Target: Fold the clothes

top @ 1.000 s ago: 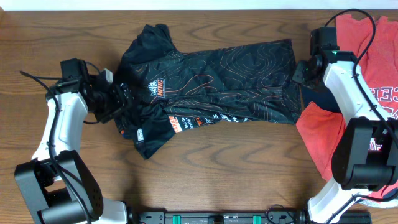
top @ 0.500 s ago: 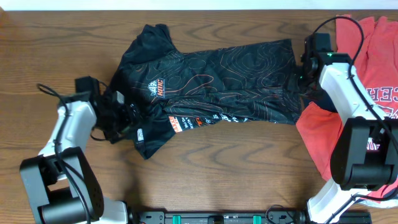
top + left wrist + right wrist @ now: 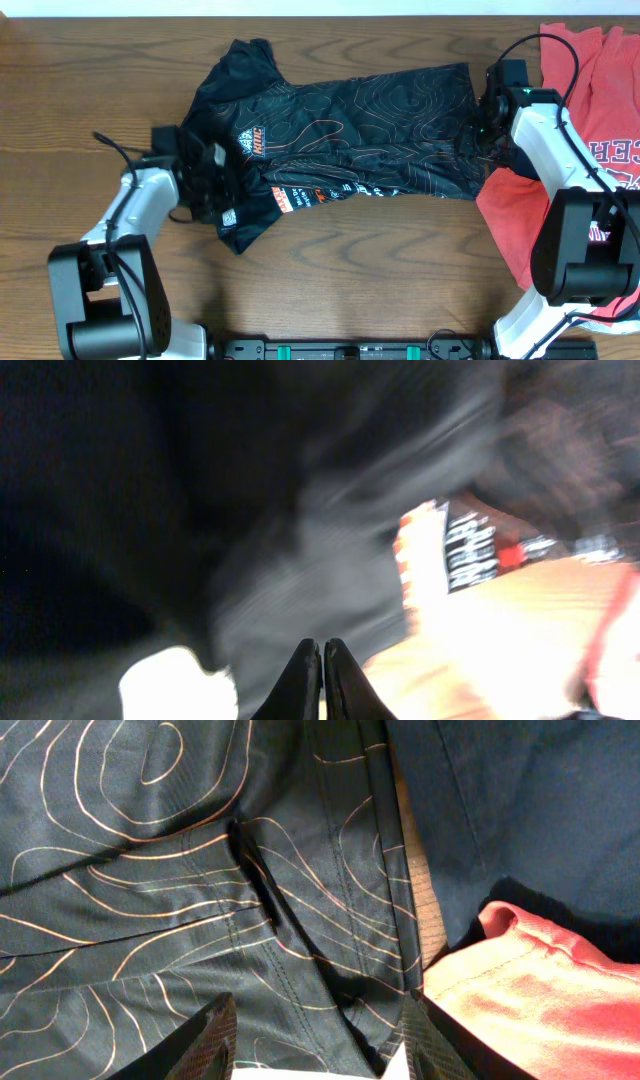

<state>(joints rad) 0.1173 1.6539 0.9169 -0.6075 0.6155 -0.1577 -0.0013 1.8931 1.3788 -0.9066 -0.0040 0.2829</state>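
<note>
Black, shiny jersey (image 3: 350,130) is lying spread across the middle of the tabletop (image 3: 350,285). Its long axis is running left to right, with collar and sleeves toward your left arm and hem toward your right arm.

Left end effector (image 3: 208,168) is sitting over the sleeve and shoulder end, on the near edge of the cloth. In the left wrist view its fingertips (image 3: 305,660) are showing pressed together, so it is closed. That view is smearing badly, so you cannot tell whether a thin fold is pinched between them.

Right end effector (image 3: 318,1020) is hanging open, fingers spread about halfway, directly above the hem corner. The stitched edge and a small crease are lying just ahead of the gap.

Judgement: each arm is already standing at its own end of the long axis. The coming fold is therefore turning on which edge gets carried across. The right arm is looking readier, being open with the hem between its fingers.

Obstructions:
- Navy garment (image 3: 520,810) is lying just beside the hem, with only a thin strip of bare wood between them.
- Red T-shirt (image 3: 585,90) is bunching next to the navy garment, close to the right finger.

Risk, as you are closing on the hem: a grasp drifting outward could be catching the navy or red cloth together with the jersey. Thin, slick fabric may also be slipping out of a shallow pinch.
</note>
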